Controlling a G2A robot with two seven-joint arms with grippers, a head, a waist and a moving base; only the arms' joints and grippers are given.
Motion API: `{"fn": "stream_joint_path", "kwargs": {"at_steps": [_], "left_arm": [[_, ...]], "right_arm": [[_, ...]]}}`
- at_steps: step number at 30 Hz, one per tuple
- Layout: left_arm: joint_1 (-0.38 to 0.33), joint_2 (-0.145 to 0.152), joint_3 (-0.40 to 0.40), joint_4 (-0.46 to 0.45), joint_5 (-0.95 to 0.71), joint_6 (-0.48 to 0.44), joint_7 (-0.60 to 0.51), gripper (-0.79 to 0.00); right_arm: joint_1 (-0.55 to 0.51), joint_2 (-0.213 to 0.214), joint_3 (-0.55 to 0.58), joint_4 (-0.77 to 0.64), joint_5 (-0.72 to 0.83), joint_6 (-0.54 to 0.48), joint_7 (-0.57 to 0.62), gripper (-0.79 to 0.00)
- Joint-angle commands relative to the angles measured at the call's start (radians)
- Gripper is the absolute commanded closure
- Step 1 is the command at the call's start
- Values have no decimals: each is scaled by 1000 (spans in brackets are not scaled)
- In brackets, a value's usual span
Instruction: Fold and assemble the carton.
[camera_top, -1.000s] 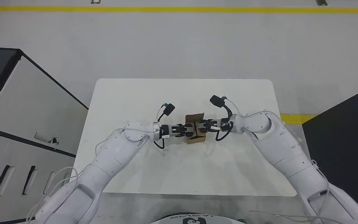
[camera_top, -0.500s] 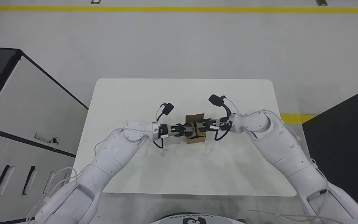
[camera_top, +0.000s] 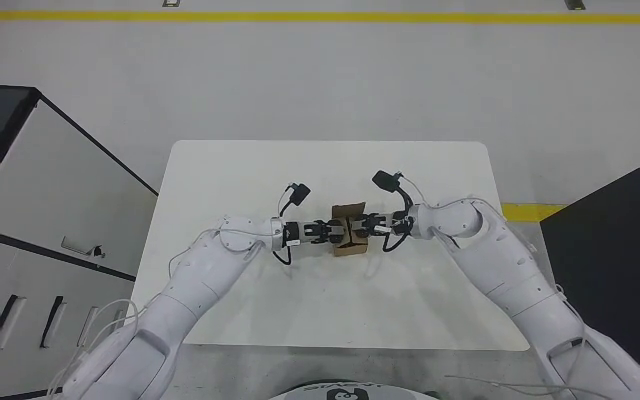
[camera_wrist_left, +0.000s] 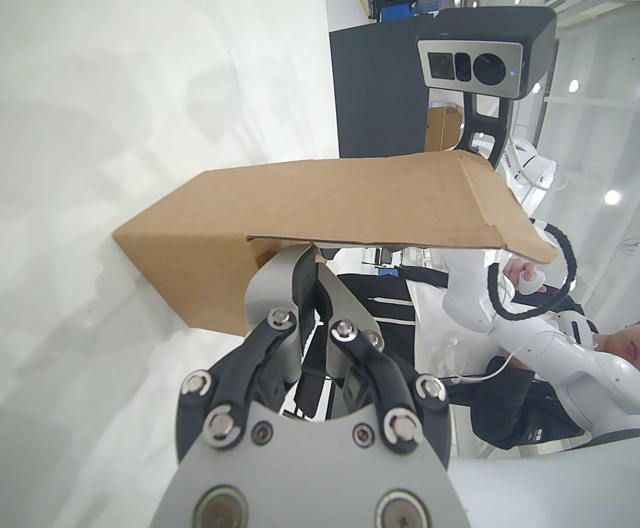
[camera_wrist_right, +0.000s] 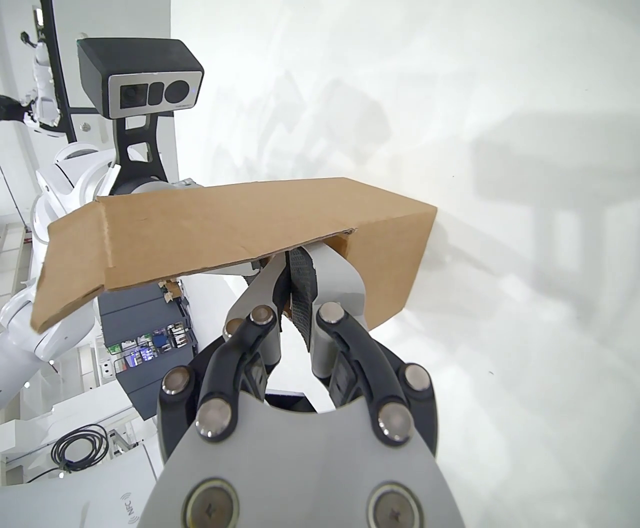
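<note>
Carton (camera_top: 349, 232) sits mid-table (camera_top: 250, 180), between my two arms, a lower edge on the surface and the top flap sticking out loose. My left gripper (camera_top: 336, 234) is on its left open end, fingers (camera_wrist_left: 280, 285) shut on nothing, pressing the folded-in side flap down. My right gripper (camera_top: 368, 229) is on the right end, fingers (camera_wrist_right: 335, 280) shut on nothing, pressing the side flap there down.
</note>
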Motion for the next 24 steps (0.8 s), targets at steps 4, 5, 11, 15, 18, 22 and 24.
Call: {"fn": "stream_joint_path", "kwargs": {"at_steps": [4,5,11,15,18,22,24], "left_arm": [[2,-1,0,2,6,5,0,0],[2,-1,0,2,8,7,0,0],[3,-3,-2,4,9,8,1,0],[7,-2,-9,1,2,-6,0,0],[8,-2,-11,1,5,-3,-4,0],[7,-2,-10,6,14,13,-3,0],[7,-3,-10,5,15,15,-3,0]], "right_arm": [[0,0,8,-7,-1,-3,-5,0],[-2,1,9,-7,-2,-2,-5,0],[-5,-1,4,2,-5,1,-3,0],[-3,-1,10,-4,-4,-1,-7,0],[-6,-1,13,-8,-6,0,-8,0],[-9,-2,9,0,-10,4,-6,0],[-9,-3,8,1,-10,3,-7,0]]}}
